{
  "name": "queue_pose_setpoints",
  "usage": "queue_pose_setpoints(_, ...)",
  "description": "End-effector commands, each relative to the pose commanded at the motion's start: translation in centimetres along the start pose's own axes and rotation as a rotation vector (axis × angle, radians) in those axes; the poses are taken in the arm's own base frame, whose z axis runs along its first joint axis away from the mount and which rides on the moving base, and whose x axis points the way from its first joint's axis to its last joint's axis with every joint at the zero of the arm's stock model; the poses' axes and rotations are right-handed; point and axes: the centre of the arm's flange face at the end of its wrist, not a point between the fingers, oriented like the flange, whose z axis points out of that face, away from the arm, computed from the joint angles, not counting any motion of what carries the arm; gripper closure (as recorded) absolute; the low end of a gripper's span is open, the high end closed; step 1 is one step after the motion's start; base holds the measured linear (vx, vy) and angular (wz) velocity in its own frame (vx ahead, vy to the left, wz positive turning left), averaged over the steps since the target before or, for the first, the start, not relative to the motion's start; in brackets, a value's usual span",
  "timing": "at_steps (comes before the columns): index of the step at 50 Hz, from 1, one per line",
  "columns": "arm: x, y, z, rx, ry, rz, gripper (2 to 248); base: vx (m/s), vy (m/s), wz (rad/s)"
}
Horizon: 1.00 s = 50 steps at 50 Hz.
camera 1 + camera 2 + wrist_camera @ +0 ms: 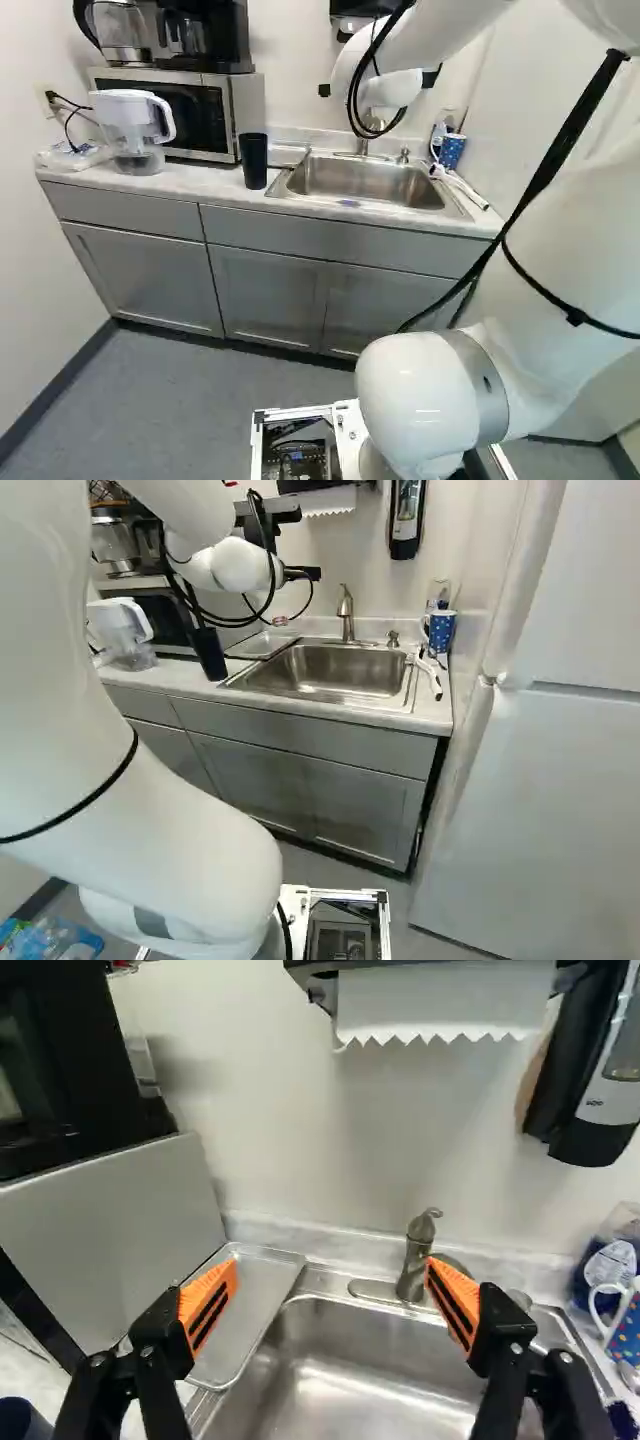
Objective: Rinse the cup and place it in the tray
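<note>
On pale flat countertop (208, 182), nine o'clock from rectangular steel sink (365, 182) in left base view: tall black cylindrical cup (253, 161)! Black, orange-padded gripper (332, 1285) spread wide, empty; apparently pickup stage, so swing over, grasp.

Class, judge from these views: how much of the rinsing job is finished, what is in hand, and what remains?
Nothing looks done: the dark cup stands on the counter beside the sink, and the tray holds no cup. The claw is open and empty. Grasping, rinsing and placing seem left, though whether the cup was already rinsed cannot be told.
</note>
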Motion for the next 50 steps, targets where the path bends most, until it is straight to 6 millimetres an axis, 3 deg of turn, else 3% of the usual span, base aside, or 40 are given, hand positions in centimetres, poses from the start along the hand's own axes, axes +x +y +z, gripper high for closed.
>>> queue_pose_setpoints(32, 0.0, 0.0, 0.0, 0.000, 0.000, 0.000, 3, 0.075, -0.050, 0.070)
queue_pose_setpoints(50, 0.2, 0.4, 1.3, -0.008, -0.002, 0.001, 3, 0.003, -0.003, 0.001)
